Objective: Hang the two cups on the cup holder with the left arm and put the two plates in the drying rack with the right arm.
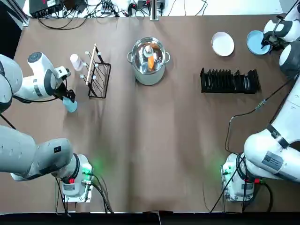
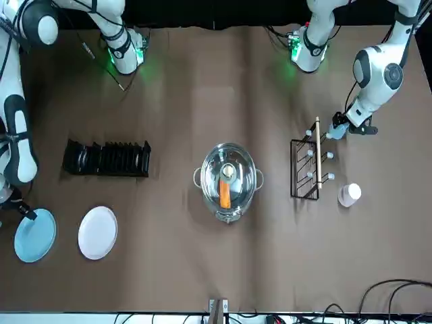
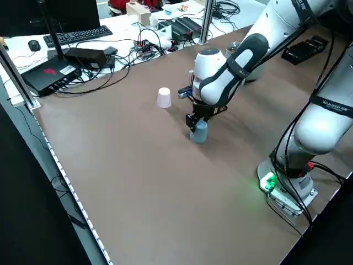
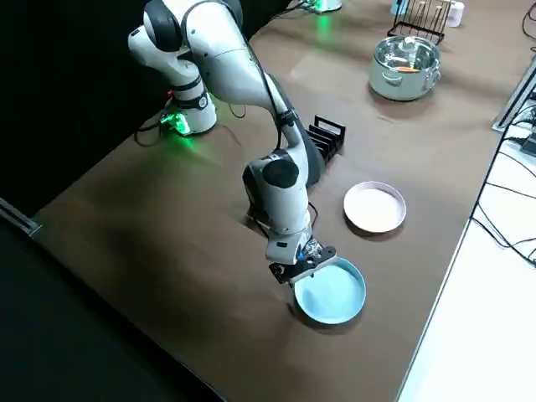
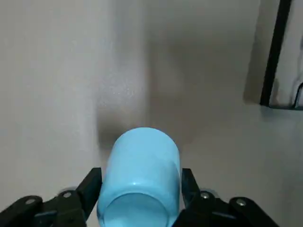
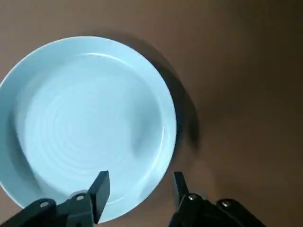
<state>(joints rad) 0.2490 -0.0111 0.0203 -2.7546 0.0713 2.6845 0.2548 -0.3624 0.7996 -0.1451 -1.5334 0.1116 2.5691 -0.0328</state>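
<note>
My left gripper point(image 5: 140, 189) is closing on the light blue cup point(image 5: 142, 165), low over the table just left of the cup holder point(image 1: 97, 75). The white cup point(image 1: 76, 62) stands on the table beyond the holder's far left corner. At the far right, my right gripper point(image 6: 139, 187) is open, its fingers straddling the near rim of the light blue plate point(image 6: 85, 123). That plate lies flat on the table, and the white plate point(image 1: 222, 43) lies flat beside it. The drying rack point(image 1: 229, 81) stands nearer the robot than both plates, with nothing in its slots.
A steel pot point(image 1: 148, 61) holding an orange item stands mid-table between the cup holder and the drying rack. Cables and electronics line the far edge of the table. A cable trails from the right arm over the table near the rack.
</note>
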